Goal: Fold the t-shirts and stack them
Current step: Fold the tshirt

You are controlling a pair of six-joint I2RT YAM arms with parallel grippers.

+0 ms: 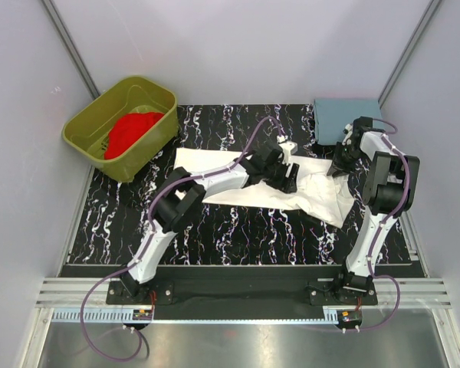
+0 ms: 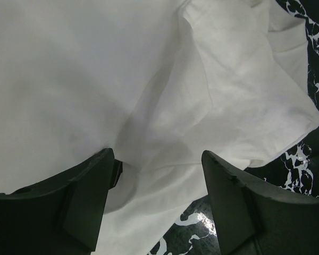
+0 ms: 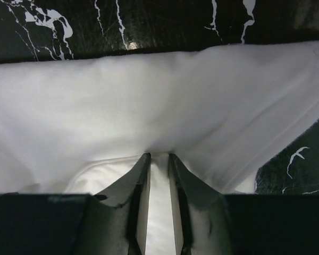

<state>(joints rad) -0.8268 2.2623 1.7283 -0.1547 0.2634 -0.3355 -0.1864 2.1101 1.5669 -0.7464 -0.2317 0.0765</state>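
The white t-shirt (image 1: 318,195) lies rumpled across the middle of the black marbled mat (image 1: 215,238). Its chest mark is hidden. My left gripper (image 1: 290,182) hovers over the shirt's middle. In the left wrist view the gripper (image 2: 159,164) is open, with white cloth (image 2: 95,79) below and between the fingers. My right gripper (image 1: 337,170) is at the shirt's right part. In the right wrist view it (image 3: 159,162) is shut on a fold of the white shirt (image 3: 149,101), lifting it into a ridge. The red t-shirt (image 1: 130,130) lies bunched in the tub.
The olive-green tub (image 1: 149,153) stands at the back left, partly off the mat. A grey-blue flat object (image 1: 345,119) lies at the back right corner. Grey walls close in the sides and back.
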